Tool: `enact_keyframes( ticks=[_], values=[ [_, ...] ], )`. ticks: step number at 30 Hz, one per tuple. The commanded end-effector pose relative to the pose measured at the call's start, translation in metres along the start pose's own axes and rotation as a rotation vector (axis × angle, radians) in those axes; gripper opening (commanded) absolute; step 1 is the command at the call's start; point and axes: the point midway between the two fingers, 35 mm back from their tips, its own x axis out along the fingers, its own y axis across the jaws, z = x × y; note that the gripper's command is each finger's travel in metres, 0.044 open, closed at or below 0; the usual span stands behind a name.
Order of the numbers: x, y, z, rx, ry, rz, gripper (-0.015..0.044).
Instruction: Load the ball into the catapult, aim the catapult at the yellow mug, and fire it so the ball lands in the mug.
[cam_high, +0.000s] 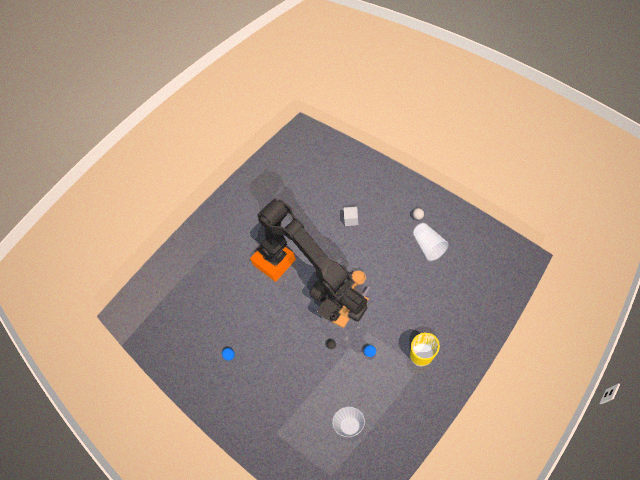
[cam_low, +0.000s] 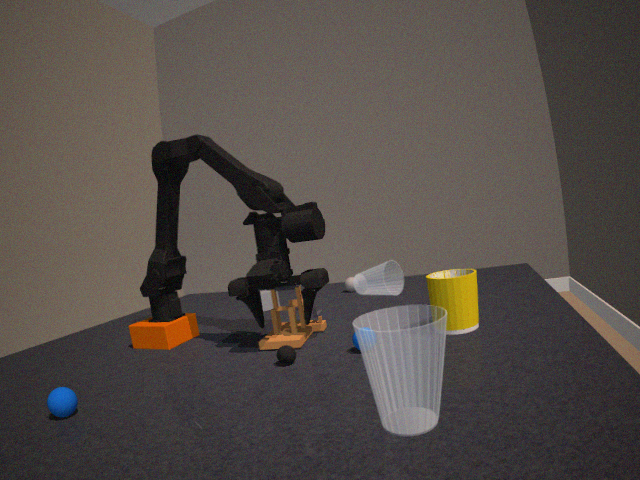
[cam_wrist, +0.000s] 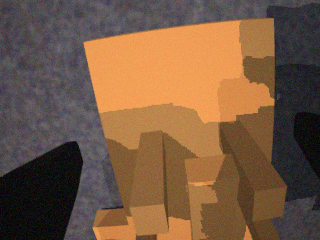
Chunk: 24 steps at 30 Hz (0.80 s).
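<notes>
The wooden catapult (cam_high: 357, 277) (cam_low: 289, 338) (cam_wrist: 180, 80) stands on the dark mat near the middle. My gripper (cam_high: 347, 310) (cam_low: 283, 320) (cam_wrist: 188, 138) is open and points down over it, one finger on each side of its frame, holding nothing. A black ball (cam_high: 330, 343) (cam_low: 285, 354) lies on the mat just in front of the catapult. A blue ball (cam_high: 369, 350) (cam_low: 355, 339) lies between it and the yellow mug (cam_high: 424, 349) (cam_low: 452, 299), which stands upright. I see no ball on the catapult in the wrist view.
A clear cup (cam_high: 348, 421) (cam_low: 403, 366) stands upright near the front. Another clear cup (cam_high: 430, 241) (cam_low: 381, 277) lies on its side beside a white ball (cam_high: 418, 213) (cam_low: 350, 283). A grey cube (cam_high: 351, 215) and a second blue ball (cam_high: 227, 353) (cam_low: 62, 401) lie apart. The arm's orange base (cam_high: 272, 263) (cam_low: 162, 330) is left.
</notes>
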Motion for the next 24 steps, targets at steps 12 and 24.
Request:
enact_keyframes(
  ticks=[12,24],
  values=[
    [0.001,0.0,0.0,0.0,0.0,-0.001,0.0177],
    [-0.046,-0.001,0.0,0.001,-0.001,-0.006,0.0]
  ],
)
